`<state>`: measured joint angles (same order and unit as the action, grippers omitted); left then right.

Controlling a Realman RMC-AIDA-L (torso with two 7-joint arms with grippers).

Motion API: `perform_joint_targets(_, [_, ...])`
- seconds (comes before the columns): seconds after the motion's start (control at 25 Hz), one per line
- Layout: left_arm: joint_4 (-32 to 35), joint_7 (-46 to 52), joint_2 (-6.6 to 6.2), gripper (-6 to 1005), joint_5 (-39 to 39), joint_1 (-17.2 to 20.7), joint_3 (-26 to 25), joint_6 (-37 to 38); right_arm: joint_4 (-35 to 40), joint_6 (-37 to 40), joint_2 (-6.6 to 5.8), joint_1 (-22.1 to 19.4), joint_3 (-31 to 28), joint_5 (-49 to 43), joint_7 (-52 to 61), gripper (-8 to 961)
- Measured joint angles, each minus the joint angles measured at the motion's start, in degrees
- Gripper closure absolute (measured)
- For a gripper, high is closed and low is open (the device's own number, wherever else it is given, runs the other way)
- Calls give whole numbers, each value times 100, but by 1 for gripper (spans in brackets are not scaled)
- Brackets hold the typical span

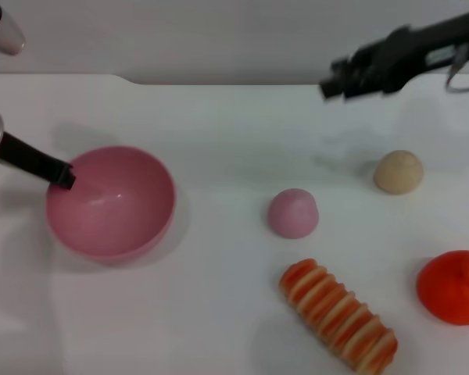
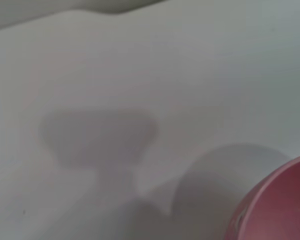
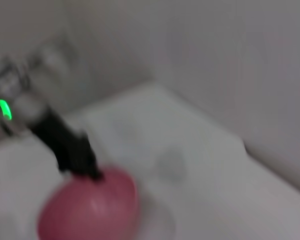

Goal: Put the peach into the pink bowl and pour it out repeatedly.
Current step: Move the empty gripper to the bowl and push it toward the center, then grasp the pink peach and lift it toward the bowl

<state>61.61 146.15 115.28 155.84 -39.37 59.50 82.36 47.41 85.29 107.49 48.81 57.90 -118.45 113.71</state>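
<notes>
Gripping the pink bowl [image 1: 113, 207] rim, apparently closed: left gripper [image 1: 62, 176].

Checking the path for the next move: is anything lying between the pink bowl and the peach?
No. In the head view, only bare white table separates the pink bowl from the peach. The striped toy lies nearer the camera, off that line.

Left hand [image 1: 62, 176] reaches in low from the left, tip angled down. Right hand [image 1: 334, 82] hangs raised at far right.
</notes>
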Motion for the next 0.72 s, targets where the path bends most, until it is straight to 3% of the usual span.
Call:
perform_joint_targets(0.36, [258, -3, 15, 958, 28, -296, 0, 422, 12, -624, 956, 464, 28, -2130, 323, 493])
perform_joint_targets(0.48, [461, -30, 34, 958, 33, -321, 5, 453, -293, -937, 1070, 552, 157, -2307, 365, 496])
perform_joint_targets(0.72, [569, -31, 44, 958, 35, -370, 139, 540, -975, -1389, 1134, 692, 587, -2288, 407, 503])
